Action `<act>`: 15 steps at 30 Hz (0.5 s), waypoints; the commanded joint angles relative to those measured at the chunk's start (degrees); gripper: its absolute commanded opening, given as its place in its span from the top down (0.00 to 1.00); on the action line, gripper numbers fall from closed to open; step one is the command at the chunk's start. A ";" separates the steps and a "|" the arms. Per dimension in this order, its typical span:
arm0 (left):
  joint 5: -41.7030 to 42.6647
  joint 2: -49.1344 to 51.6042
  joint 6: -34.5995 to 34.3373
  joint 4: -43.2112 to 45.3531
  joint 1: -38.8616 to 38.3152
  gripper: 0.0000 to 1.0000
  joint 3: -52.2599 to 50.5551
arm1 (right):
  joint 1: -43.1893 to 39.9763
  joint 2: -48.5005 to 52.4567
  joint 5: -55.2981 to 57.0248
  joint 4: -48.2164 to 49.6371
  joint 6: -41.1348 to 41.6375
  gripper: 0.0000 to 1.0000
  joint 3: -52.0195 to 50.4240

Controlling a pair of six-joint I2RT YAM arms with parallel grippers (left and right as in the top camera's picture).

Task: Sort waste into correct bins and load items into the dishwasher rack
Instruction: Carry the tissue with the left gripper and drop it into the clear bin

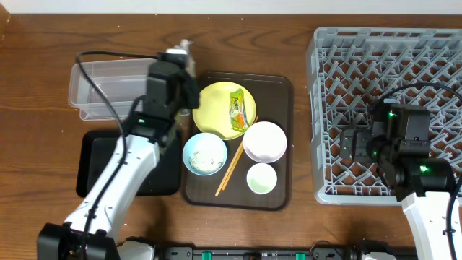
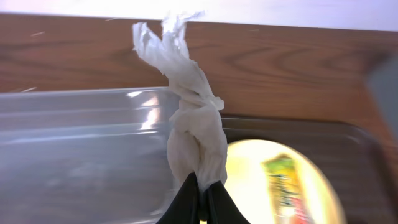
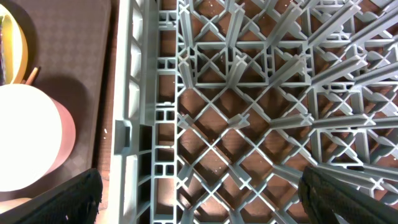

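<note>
My left gripper [image 2: 200,198] is shut on the crumpled white scrap [image 2: 189,118] and holds it up beside the right end of the clear tub [image 2: 74,149]; overhead the scrap [image 1: 185,49] sits at the tub's [image 1: 94,87] right edge. The snack wrapper [image 1: 238,112] lies on the yellow plate [image 1: 213,101]. The light blue bowl [image 1: 204,154] holds rice-like scraps. The white bowl [image 1: 265,141], cup [image 1: 261,178] and chopsticks [image 1: 232,165] lie on the brown tray. The black tray [image 1: 94,170] is under my left arm. My right gripper [image 3: 199,199] is open over the grey rack's [image 1: 390,72] left side.
The dark brown serving tray [image 1: 281,87] holds the dishes between the bins and the rack. The rack's left wall [image 3: 134,112] runs beside the white bowl [image 3: 25,149] in the right wrist view. Bare wooden table lies behind the tub.
</note>
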 commanded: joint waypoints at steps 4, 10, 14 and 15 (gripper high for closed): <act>-3.43 3.48 0.11 -0.42 5.97 0.90 0.50 | 0.70 -0.46 0.13 -0.20 0.35 0.01 1.33; -2.71 4.02 0.15 -0.20 6.78 0.52 0.59 | 0.70 -0.46 0.13 -0.20 0.35 0.01 1.33; 5.55 2.62 0.11 -0.66 5.75 0.48 0.59 | 0.70 -0.46 0.13 -0.20 0.35 0.01 1.33; 8.83 2.47 0.11 -0.85 5.07 0.48 0.59 | 0.70 -0.46 0.13 -0.20 0.35 0.01 1.33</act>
